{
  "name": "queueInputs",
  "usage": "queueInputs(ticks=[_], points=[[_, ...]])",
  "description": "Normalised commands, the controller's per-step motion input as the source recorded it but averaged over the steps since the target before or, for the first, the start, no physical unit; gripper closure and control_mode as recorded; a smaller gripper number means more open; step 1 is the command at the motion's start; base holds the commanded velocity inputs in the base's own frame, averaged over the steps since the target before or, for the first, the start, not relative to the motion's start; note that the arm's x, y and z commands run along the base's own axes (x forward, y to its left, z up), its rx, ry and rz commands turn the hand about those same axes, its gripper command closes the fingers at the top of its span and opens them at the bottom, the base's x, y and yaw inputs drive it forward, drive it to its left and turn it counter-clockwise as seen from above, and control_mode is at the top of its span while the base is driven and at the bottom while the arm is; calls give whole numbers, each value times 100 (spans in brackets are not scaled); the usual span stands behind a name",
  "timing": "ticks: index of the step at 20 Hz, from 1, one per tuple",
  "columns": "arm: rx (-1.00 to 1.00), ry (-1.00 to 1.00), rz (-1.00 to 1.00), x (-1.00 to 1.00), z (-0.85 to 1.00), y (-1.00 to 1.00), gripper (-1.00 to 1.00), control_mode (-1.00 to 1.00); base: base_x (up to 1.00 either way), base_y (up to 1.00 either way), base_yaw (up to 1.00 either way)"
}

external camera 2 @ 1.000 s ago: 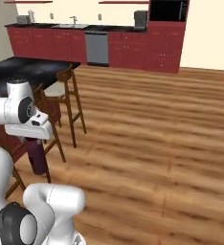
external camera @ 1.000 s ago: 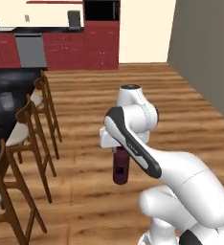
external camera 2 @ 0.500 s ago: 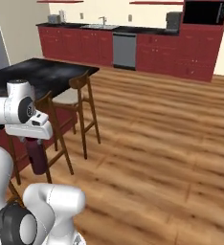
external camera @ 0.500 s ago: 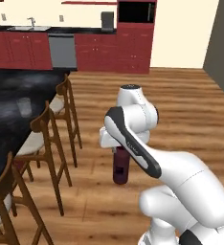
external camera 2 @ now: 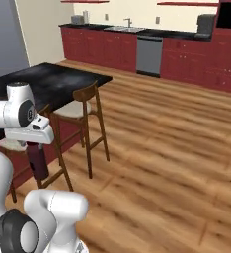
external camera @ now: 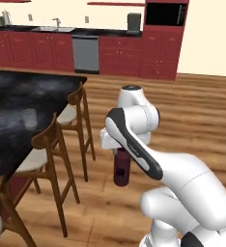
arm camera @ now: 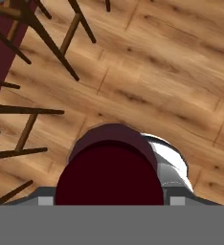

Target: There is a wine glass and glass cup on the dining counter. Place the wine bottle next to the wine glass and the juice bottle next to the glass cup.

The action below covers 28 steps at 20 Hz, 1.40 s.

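I hold the juice bottle [external camera: 120, 169], a short, wide, dark red bottle, hanging upright from my fingers [external camera: 119, 150] above the wooden plank floor [external camera: 192, 120]; my fingers pinch it near the top. The hand view looks straight down on its round dark red cap [arm camera: 109, 174]. To my left stands the bench [external camera: 18, 103], its top black with grey veins, with a clear straight-sided glass cup [external camera: 29, 118] on it. Brown wooden stools [external camera 2: 83, 113] with pale seats line its edge.
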Motion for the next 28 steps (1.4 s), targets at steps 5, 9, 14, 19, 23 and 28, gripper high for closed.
queueInputs(ticks=[5, 9, 14, 19, 23, 28], points=[[0, 0, 0, 0, 0, 0, 100, 100, 85, 0, 29], [0, 0, 0, 0, 0, 0, 100, 100, 84, 4, 31], [0, 0, 0, 0, 0, 0, 100, 100, 71, 15, 33], [0, 0, 0, 0, 0, 0, 100, 100, 50, 25, 35], [0, 0, 0, 0, 0, 0, 100, 100, 28, 38, 12], [0, 0, 0, 0, 0, 0, 100, 100, 35, 40, 6]])
